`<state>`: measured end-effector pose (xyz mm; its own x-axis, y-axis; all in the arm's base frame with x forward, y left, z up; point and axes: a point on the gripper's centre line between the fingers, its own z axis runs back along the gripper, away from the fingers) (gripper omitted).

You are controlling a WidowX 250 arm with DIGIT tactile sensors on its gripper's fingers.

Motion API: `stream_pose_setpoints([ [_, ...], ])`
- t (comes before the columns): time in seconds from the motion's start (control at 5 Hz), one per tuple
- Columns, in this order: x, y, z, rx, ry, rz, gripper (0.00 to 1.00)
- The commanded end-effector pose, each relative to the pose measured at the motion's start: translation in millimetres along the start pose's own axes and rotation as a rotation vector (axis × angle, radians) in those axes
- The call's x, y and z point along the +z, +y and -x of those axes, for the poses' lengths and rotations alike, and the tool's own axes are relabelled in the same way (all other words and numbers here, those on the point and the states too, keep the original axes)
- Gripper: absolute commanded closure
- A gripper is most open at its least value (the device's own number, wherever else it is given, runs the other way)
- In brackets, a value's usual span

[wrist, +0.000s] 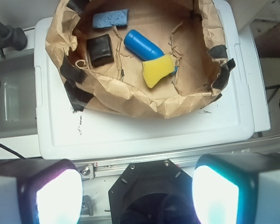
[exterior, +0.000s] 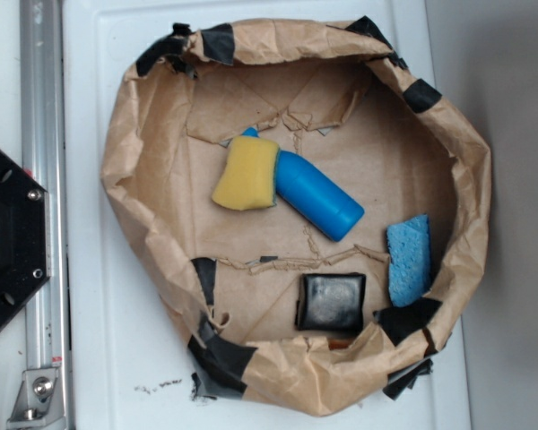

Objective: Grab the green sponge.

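The green sponge looks yellow and lies inside a brown paper-lined basin, leaning on a blue bottle. The wrist view shows the same sponge in the upper middle, far from the gripper. My gripper is open, its two glowing fingers wide apart at the bottom of that view, with nothing between them. It hangs above the black robot base, well short of the basin. The gripper does not show in the exterior view.
A blue rectangular sponge lies at the basin's right side and a black square block at its front. The crumpled paper wall, patched with black tape, rings everything. A metal rail and the black base are at the left.
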<state>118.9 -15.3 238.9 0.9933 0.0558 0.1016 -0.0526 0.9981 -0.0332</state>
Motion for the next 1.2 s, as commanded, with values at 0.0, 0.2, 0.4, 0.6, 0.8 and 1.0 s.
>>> stream_pose_setpoints([
  [0.0, -55.3, 39.4, -90.4, 0.463, -0.055, -0.078, 0.00],
  [0.2, -101.8, 44.2, -111.4, 0.639, -0.044, -0.028, 0.00],
  [0.4, -153.5, 34.9, -116.2, 0.591, -0.007, -0.103, 0.00],
  [0.6, -202.3, 21.7, -110.0, 0.509, 0.061, -0.111, 0.00],
  [0.8, -221.3, 19.1, -99.0, 0.477, 0.099, -0.127, 0.00],
  [1.0, -219.8, 19.4, -91.0, 0.464, 0.093, -0.119, 1.00],
])
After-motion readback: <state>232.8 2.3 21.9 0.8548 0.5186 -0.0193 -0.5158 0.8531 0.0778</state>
